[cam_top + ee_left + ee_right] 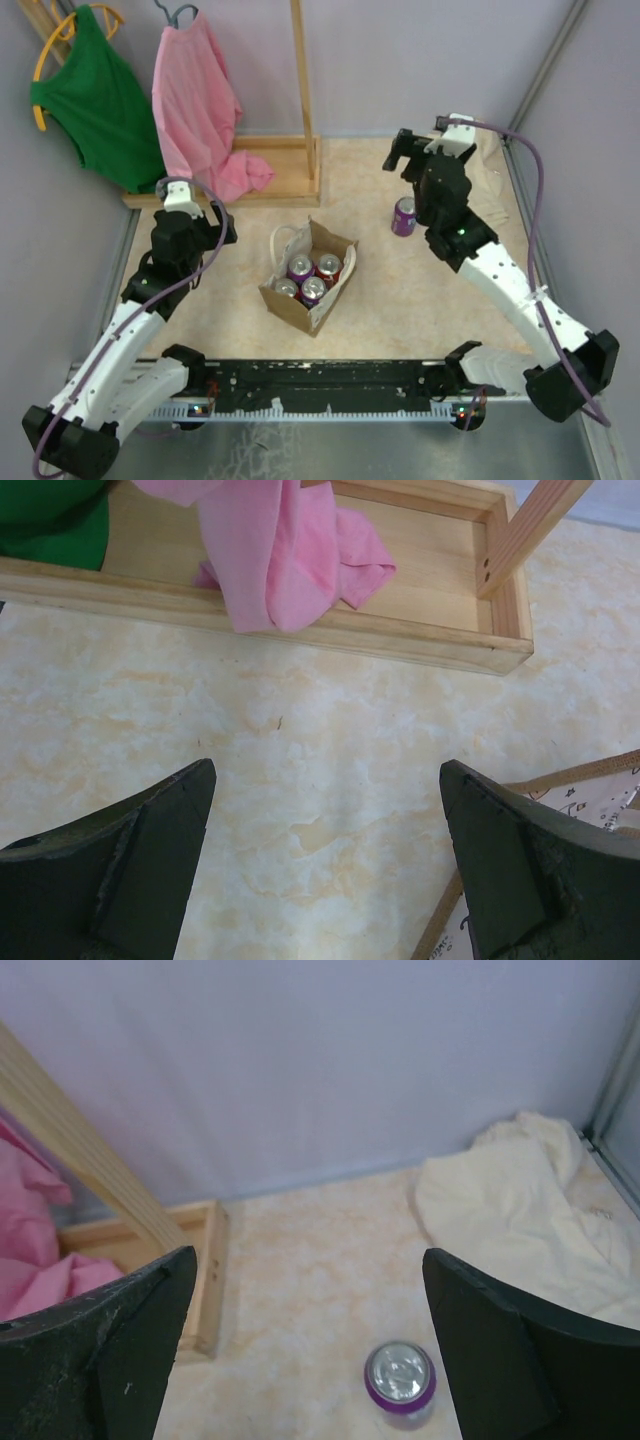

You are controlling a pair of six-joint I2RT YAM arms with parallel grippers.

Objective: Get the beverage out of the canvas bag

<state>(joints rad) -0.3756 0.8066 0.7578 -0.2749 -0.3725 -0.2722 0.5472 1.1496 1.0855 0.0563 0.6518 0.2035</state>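
The tan canvas bag stands open in the middle of the table, with several purple and red cans upright inside. One purple beverage can stands alone on the table to the bag's right. My right gripper hovers above and just behind that can, open, with nothing between its fingers. To the left of the bag, my left gripper is open over bare table. A corner of the bag shows at its right finger.
A wooden rack base lies at the back, with a pink shirt draped into it and a green shirt beside it. A cream cloth lies in the back right corner. Walls close in on the left, back and right.
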